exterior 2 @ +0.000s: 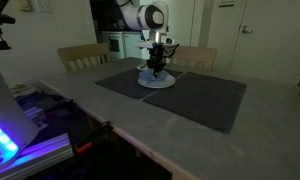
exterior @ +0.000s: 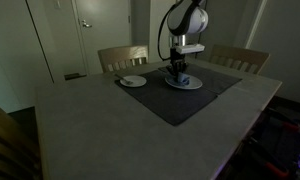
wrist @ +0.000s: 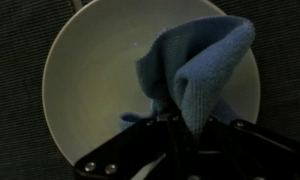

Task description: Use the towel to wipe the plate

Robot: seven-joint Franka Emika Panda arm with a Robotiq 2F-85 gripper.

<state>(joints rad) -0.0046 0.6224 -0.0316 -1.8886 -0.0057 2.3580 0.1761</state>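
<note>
gripper [wrist: 176,128] clamped on towel [wrist: 205,62] | towel bunched, resting on plate [wrist: 90,90] | plate directly beneath gripper, its bare part beside the towel

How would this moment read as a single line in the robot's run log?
step: wipe plate | gripper: shut on towel | towel: bunched, over plate | plate: on dark mat
</note>
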